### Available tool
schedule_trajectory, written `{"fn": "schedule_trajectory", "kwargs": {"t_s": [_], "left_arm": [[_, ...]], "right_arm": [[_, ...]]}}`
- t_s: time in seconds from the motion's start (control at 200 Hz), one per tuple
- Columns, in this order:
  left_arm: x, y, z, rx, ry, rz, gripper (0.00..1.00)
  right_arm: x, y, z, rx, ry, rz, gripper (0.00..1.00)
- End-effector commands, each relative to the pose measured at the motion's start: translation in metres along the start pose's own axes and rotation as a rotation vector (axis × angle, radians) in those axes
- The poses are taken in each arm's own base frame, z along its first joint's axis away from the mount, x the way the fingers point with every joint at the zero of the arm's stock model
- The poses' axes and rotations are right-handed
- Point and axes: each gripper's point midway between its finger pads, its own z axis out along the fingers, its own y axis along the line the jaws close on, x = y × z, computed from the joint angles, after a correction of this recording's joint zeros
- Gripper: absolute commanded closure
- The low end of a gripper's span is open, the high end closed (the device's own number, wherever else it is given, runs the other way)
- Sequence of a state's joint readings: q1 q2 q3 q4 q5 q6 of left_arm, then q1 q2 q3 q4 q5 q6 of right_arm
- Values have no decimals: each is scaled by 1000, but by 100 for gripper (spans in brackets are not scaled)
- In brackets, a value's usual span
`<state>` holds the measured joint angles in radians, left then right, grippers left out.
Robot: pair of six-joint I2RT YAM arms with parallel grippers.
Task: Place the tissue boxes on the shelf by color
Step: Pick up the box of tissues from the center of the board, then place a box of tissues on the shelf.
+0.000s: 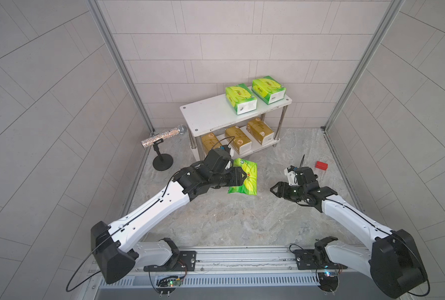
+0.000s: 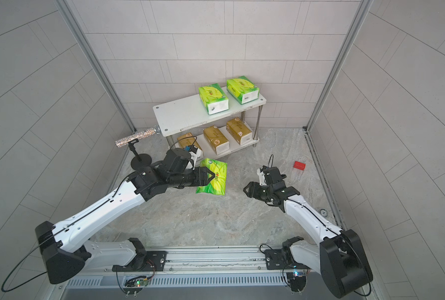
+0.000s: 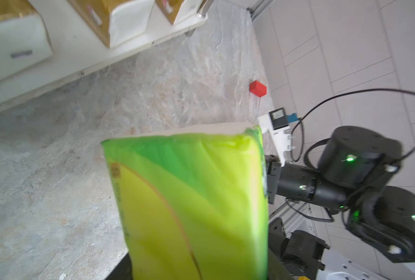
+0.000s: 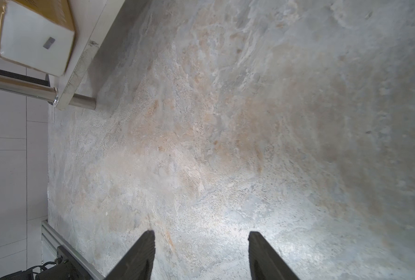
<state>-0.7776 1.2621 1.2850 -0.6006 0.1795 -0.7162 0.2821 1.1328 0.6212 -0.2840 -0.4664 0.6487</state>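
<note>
Shelf (image 1: 208, 114), two green boxes (image 1: 241, 98) on top, three gold boxes (image 1: 238, 140) below

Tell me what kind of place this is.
Probably a robot test cell: tile-look wall panels in aluminium framing, two arms on a base rail, staged props (shelf of tissue boxes, microphone). Left hand grips a green tissue box.

Glittery microphone (image 1: 163, 135) on stand; red block (image 1: 321, 165)
</note>
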Motion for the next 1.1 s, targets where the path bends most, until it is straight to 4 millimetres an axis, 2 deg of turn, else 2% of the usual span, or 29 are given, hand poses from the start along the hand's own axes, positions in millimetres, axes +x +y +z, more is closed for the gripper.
{"fn": "schedule_trajectory", "kwargs": {"t_s": [0.0, 0.155, 0.315, 0.385, 0.56, 0.795, 1.096], "left_arm": [[-34, -19, -30, 19, -117, 25, 40], [-76, -41, -59, 23, -251, 51, 40], [-114, -51, -88, -19, -358, 80, 40], [-132, -46, -97, -38, -402, 76, 40], [-185, -13, -118, -107, -514, 9, 42], [-229, 37, -117, -135, -574, -126, 42], [-266, 58, -94, -28, -594, -268, 43]], "right_arm": [[-11, 8, -5, -4, -20, -36, 35], [-13, 6, -5, 13, -16, -45, 35], [-17, 10, -7, 7, -19, -51, 34], [-20, 14, -8, 1, -17, -56, 34], [-30, 25, -14, -7, -30, -82, 34], [-30, 33, -15, -20, -33, -90, 34], [-31, 43, -11, -26, -10, -121, 34]]}}
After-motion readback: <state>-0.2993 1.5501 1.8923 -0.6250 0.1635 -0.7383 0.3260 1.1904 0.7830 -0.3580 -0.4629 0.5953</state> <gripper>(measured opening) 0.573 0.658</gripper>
